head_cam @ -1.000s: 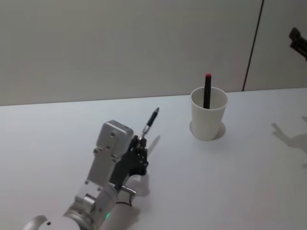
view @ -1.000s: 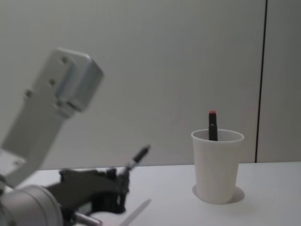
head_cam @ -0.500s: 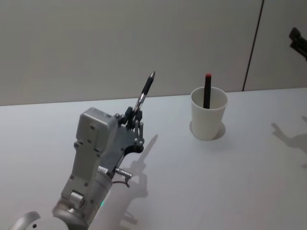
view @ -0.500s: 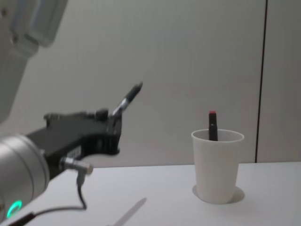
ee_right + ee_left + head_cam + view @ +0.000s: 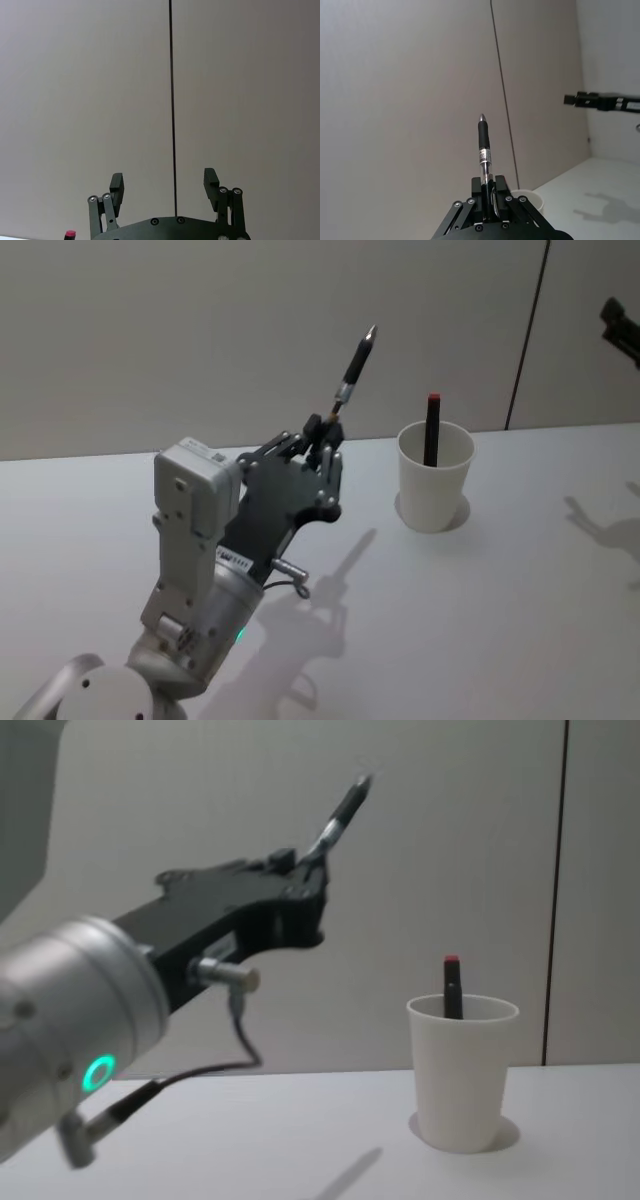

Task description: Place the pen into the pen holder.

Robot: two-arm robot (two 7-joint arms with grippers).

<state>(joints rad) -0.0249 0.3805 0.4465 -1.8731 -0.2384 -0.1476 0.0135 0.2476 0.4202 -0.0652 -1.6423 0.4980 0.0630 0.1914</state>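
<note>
A: "Since you rose off the bench (image 5: 520,620), where is the pen (image 5: 355,365)?"

B: "Pinched in my left end effector (image 5: 327,425), tip angled up, higher than a moment ago, left of the pen holder (image 5: 433,495) and above its rim. My right end effector (image 5: 164,187) waits wide apart."

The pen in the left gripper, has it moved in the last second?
Yes. The pen, clamped in the left gripper, rose from below the pen holder's rim to well above it.
</note>
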